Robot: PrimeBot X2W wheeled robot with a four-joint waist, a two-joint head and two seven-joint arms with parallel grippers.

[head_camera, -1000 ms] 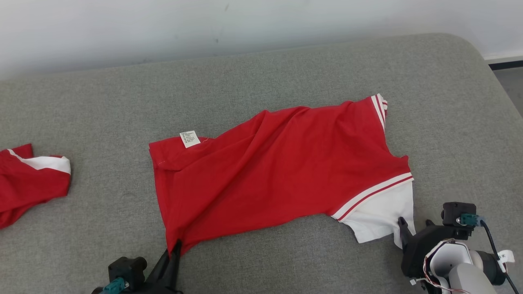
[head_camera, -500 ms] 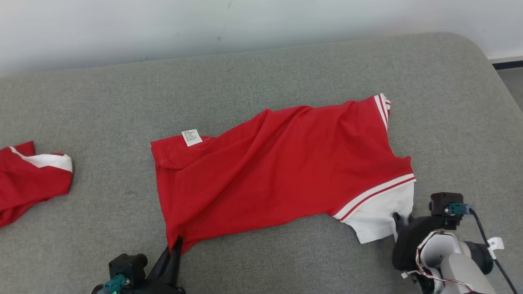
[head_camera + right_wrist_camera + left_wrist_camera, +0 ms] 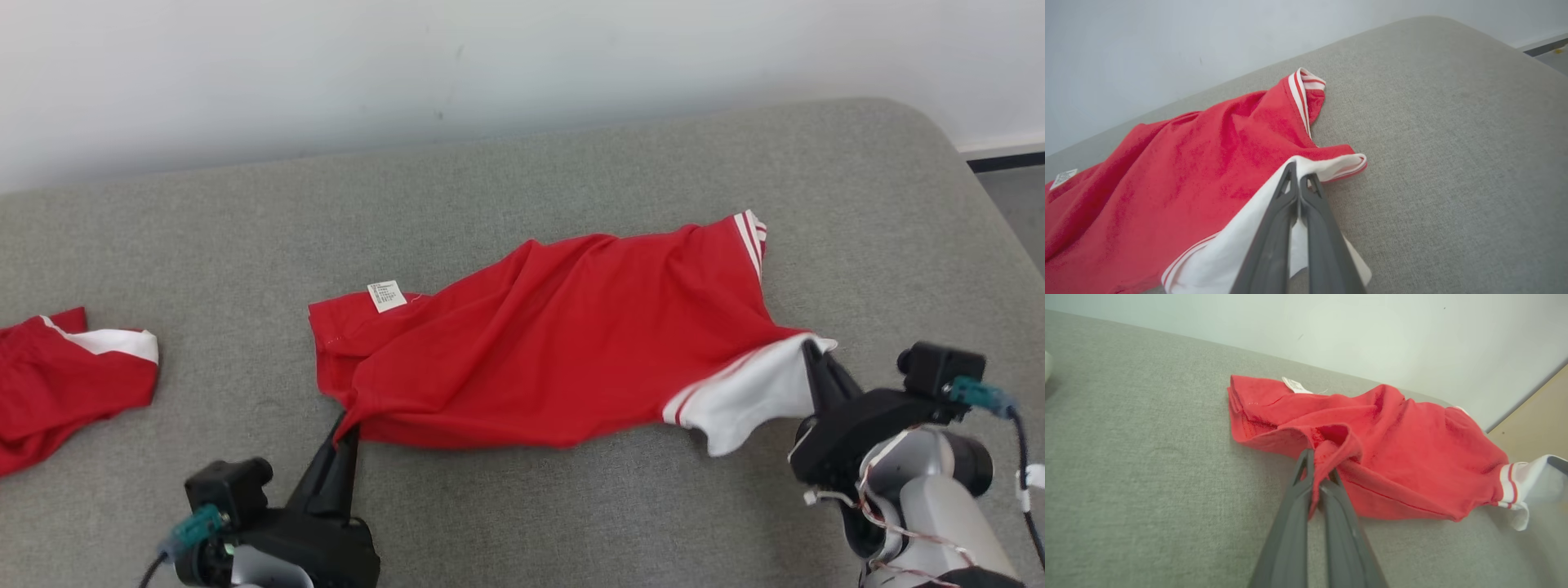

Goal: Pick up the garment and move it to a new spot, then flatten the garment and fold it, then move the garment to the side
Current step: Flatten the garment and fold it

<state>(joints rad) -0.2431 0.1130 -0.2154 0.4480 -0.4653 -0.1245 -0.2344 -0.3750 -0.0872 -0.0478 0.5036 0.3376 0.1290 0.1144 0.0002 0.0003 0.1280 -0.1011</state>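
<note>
Two hands gripped one red T-shirt [image 3: 571, 343], which lay crumpled across the middle of the grey fabric-covered worktop [image 3: 571, 180]. The left hand [image 3: 347, 426] was clamped shut on the near red hem corner, with cloth pinched between its fingers and drawn up into a small peak. The right hand [image 3: 812, 353] was closed on the white sleeve [image 3: 755, 392], just past the red-and-white stripes, and that edge was raised off the surface. Between the two grips the shirt body sagged in diagonal folds onto the worktop. A white care label [image 3: 386, 296] faced up at the far left corner of the shirt. A second red-and-white garment [image 3: 73, 380] lay well apart at the worktop's left edge. A pale wall [image 3: 490, 65] ran close behind the far edge.
</note>
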